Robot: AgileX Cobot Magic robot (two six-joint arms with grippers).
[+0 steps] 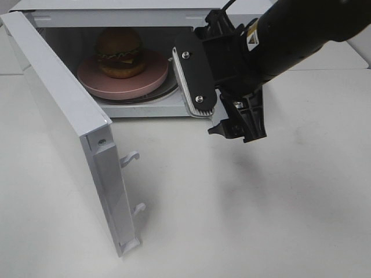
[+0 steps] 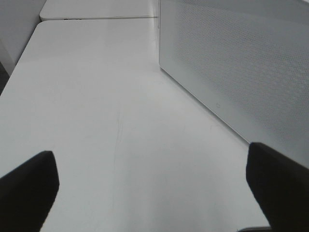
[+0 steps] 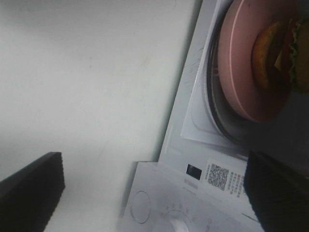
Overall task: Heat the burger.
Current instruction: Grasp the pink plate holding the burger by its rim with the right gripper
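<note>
Only the left wrist view shows the left gripper (image 2: 154,188): fingers wide, empty, over the table (image 2: 96,96) beside the open door (image 2: 241,63). The right gripper (image 1: 223,117), tilted down before the microwave (image 1: 145,110), is also wide and empty. The burger (image 1: 120,53) sits on the pink plate (image 1: 98,82) inside. The right wrist view shows a QR label (image 3: 219,175), its writing too small to read.

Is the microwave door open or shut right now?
Open: the door stands swung wide, and the burger on its pink plate shows inside the microwave.
</note>
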